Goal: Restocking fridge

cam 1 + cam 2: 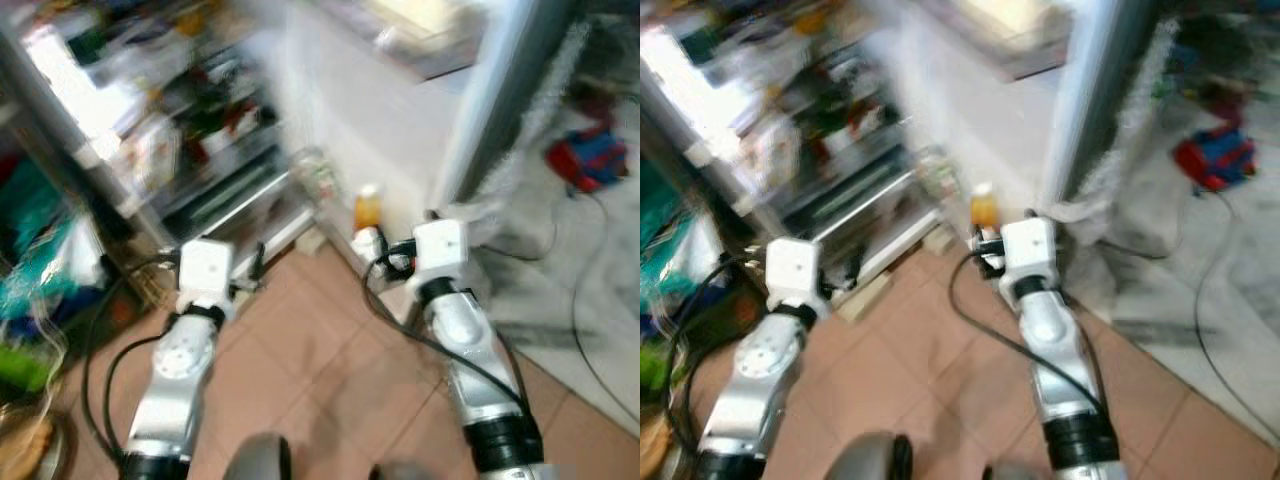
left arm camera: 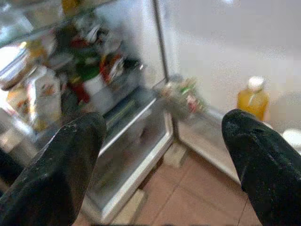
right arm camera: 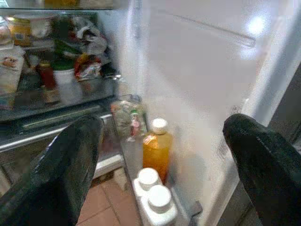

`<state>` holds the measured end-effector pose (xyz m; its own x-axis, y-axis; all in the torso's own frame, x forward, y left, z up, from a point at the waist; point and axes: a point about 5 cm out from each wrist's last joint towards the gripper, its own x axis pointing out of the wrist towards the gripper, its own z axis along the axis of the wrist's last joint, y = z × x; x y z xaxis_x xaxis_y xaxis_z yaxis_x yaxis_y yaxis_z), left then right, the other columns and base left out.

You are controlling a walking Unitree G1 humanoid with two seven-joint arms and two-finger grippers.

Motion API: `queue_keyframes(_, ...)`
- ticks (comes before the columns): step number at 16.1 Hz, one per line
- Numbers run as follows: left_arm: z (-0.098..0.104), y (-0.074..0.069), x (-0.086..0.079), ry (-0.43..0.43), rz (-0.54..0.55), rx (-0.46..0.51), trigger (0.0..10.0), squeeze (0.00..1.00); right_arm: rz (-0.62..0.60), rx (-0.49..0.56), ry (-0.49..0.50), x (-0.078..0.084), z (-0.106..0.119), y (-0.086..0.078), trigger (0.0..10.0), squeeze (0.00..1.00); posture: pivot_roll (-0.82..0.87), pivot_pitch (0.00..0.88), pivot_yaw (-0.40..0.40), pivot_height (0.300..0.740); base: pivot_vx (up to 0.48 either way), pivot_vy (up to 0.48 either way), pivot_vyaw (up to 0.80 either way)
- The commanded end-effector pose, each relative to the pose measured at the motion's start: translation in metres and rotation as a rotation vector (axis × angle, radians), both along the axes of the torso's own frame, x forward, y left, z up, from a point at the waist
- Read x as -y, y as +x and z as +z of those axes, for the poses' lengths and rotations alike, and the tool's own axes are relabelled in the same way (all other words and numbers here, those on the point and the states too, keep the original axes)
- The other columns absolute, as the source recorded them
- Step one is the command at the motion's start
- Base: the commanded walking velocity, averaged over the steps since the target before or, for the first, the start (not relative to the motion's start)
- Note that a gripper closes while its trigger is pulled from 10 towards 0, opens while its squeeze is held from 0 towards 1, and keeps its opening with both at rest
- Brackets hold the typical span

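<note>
1. You are facing the open fridge [image 3: 70,94], and the head views are looking blurry.
2. Your left gripper [image 2: 160,155] is spreading its fingers wide, holding nothing, near the low shelves.
3. Your right gripper [image 3: 162,155] is also gaping wide and empty.
4. An orange juice bottle [image 3: 156,148] is standing in the door shelf [image 3: 181,200], beside two white-capped bottles [image 3: 153,197].

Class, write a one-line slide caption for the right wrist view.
Open right gripper faces the fridge door shelf: orange bottle, two white-capped bottles.
</note>
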<state>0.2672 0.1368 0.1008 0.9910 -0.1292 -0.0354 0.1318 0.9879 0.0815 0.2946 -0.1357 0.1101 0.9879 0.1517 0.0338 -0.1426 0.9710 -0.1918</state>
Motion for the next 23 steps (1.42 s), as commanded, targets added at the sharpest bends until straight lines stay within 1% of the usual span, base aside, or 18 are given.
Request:
queue_keyframes(1, 0.001, -0.001, 0.006, 0.004, -0.012, 0.01, 10.0, 0.0, -0.07, -0.006, -0.043, 0.016, -0.004, -0.002, 10.0, 0.0, 0.03, 0.091, 0.048, 0.74, 0.0, 0.0, 0.0)
queue_keyframes(3, 0.001, -0.002, 0.006, 0.003, -0.011, 0.011, 10.0, 0.0, -0.118, 0.0, -0.066, 0.024, -0.004, 0.0, 10.0, 0.0, 0.03, 0.092, 0.048, 0.74, 0.0, 0.0, 0.0)
queue_keyframes(5, -0.003, -0.01, 0.002, 0.011, -0.002, -0.011, 10.0, 0.0, -0.187, 0.015, -0.091, 0.036, 0.0, 0.005, 10.0, 0.0, 0.03, 0.094, 0.05, 0.74, 0.0, 0.0, 0.0)
queue_keyframes(7, -0.006, -0.014, -0.003, 0.014, 0.007, -0.023, 10.0, 0.0, -0.21, 0.012, -0.085, 0.043, 0.0, 0.009, 10.0, 0.0, 0.04, 0.1, 0.051, 0.74, 0.0, 0.0, 0.0)
queue_keyframes(8, -0.005, -0.016, -0.007, 0.014, 0.022, -0.028, 10.0, 0.0, -0.24, 0.029, -0.091, 0.051, 0.005, 0.017, 10.0, 0.0, 0.05, 0.109, 0.052, 0.74, 0.0, 0.0, 0.0)
queue_keyframes(10, -0.006, -0.02, -0.01, 0.008, 0.035, -0.046, 10.0, 0.0, -0.294, 0.058, -0.098, 0.064, 0.017, 0.031, 10.0, 0.0, 0.07, 0.117, 0.053, 0.74, 0.0, 0.0, 0.0)
queue_keyframes(13, -0.008, -0.029, -0.017, 0.007, 0.044, -0.071, 10.0, 0.0, -0.366, 0.075, -0.109, 0.079, 0.03, 0.048, 10.0, 0.0, 0.08, 0.128, 0.054, 0.74, 0.0, 0.0, 0.0)
queue_keyframes(16, -0.007, -0.037, -0.019, 0.023, 0.048, -0.075, 10.0, 0.0, -0.362, 0.082, -0.079, 0.085, 0.039, 0.065, 10.0, 0.0, 0.12, 0.148, 0.047, 0.74, 0.0, 0.0, 0.0)
queue_keyframes(17, -0.006, -0.039, -0.019, 0.027, 0.049, -0.077, 10.0, 0.0, -0.343, 0.083, -0.067, 0.087, 0.044, 0.071, 10.0, 0.0, 0.13, 0.149, 0.046, 0.74, 0.0, 0.0, 0.0)
queue_keyframes(18, -0.005, -0.04, -0.02, 0.028, 0.053, -0.078, 10.0, 0.0, -0.324, 0.083, -0.058, 0.087, 0.046, 0.075, 10.0, 0.0, 0.13, 0.151, 0.044, 0.74, 0.0, 0.0, 0.0)
queue_keyframes(21, -0.004, -0.042, -0.021, 0.03, 0.054, -0.082, 10.0, 0.0, -0.248, 0.1, -0.033, 0.081, 0.054, 0.083, 10.0, 0.0, 0.13, 0.151, 0.043, 0.74, 0.0, 0.0, 0.0)
queue_keyframes(23, -0.004, -0.042, -0.021, 0.032, 0.053, -0.082, 10.0, 0.0, -0.21, 0.115, -0.017, 0.076, 0.058, 0.086, 10.0, 0.0, 0.14, 0.149, 0.044, 0.74, 0.0, 0.0, 0.0)
